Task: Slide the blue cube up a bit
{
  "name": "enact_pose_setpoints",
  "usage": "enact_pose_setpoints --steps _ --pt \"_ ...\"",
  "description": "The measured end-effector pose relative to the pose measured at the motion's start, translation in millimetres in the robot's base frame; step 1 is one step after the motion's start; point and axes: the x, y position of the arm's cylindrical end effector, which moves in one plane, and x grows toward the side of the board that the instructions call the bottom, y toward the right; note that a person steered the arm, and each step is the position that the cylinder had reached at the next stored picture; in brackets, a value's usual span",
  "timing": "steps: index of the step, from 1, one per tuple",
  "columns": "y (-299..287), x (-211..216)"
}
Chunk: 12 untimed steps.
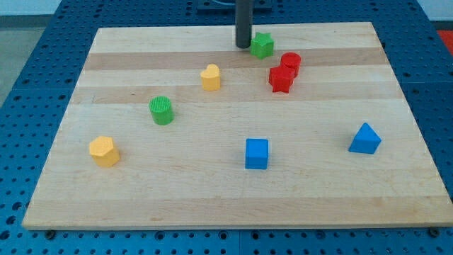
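The blue cube (257, 154) sits on the wooden board (141, 198), below the middle and toward the view's bottom. My tip (243, 47) is near the view's top, just left of a green star-shaped block (262, 44). The tip is far from the blue cube and not touching it.
A red cylinder (290, 62) and a red star-shaped block (280, 79) stand close together right of centre. A yellow block (210, 77), a green cylinder (162, 110), a yellow hexagonal block (104, 151) and a blue triangular block (364, 139) lie around the board.
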Motion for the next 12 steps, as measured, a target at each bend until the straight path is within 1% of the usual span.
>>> enact_pose_setpoints --steps 1,2,4,5,6,7,8,9,10,12 --pt "-33.0 5.9" --pt "-90.5 26.4" --pt "-256.8 136.0" --pt "-306.9 178.5" --pt "-304.8 234.1" --pt "-256.2 241.4" --pt "-247.4 277.0" --pt "-203.4 289.1" --pt "-144.8 288.6" --pt "-61.9 281.4"
